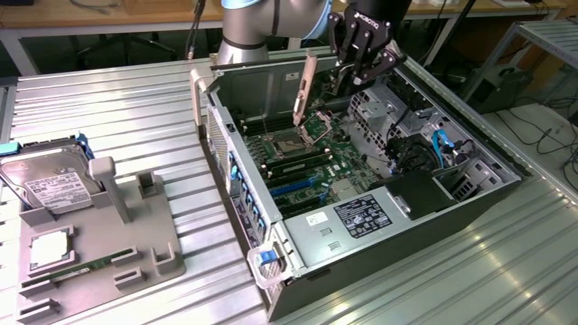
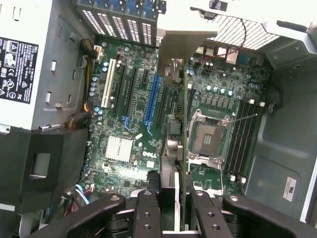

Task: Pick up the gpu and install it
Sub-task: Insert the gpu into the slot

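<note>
The gpu [image 1: 308,81], a thin dark card with a pale metal bracket strip at one end, hangs upright over the open computer case [image 1: 470,203], bracket end toward the case's back wall. My gripper [image 1: 350,76] is shut on its other end from above. In the wrist view the gpu [image 2: 174,124] shows edge-on between my fingers [image 2: 146,213], with its bracket [image 2: 184,44] at the far end. It floats above the motherboard [image 2: 124,163], between the blue expansion slot [image 2: 152,99] and the processor socket [image 2: 208,136], touching neither.
The case lies on its side on a ribbed metal table [image 1: 118,101], with the power supply [image 1: 361,217] at its near end. On the exterior view's left a grey holder [image 1: 135,230] carries a hard drive [image 1: 50,183], a processor [image 1: 50,247] and a green memory stick [image 1: 81,271].
</note>
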Robot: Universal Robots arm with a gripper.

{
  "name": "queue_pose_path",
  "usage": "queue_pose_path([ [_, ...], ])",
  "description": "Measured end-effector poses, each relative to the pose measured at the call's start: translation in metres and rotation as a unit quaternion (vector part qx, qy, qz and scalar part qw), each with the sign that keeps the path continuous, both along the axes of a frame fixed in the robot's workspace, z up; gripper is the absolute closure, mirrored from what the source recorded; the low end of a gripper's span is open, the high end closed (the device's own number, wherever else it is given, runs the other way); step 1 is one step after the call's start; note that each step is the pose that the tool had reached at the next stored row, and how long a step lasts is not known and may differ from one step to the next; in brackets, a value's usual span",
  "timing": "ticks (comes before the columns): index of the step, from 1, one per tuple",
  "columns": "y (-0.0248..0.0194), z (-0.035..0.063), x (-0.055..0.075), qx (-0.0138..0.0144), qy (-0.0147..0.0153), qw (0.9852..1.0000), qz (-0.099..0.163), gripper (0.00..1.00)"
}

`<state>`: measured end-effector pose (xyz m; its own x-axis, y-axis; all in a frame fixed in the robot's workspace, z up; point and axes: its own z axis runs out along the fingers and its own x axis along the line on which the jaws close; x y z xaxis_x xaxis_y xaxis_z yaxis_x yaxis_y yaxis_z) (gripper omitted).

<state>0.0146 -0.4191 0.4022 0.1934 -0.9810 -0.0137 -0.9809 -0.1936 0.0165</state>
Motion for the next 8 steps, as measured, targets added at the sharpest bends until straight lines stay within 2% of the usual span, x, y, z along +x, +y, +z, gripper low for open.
queue_pose_path([
  [2,0.0,-0.0032,0.0,-0.0001,0.0,0.9999,-0.016,0.72],
  [4,0.0,-0.0066,0.0,-0.0001,0.0,0.9993,-0.037,0.72],
  [8,0.0001,-0.0138,0.0,-0.0005,0.0002,0.998,-0.063,0.72],
])
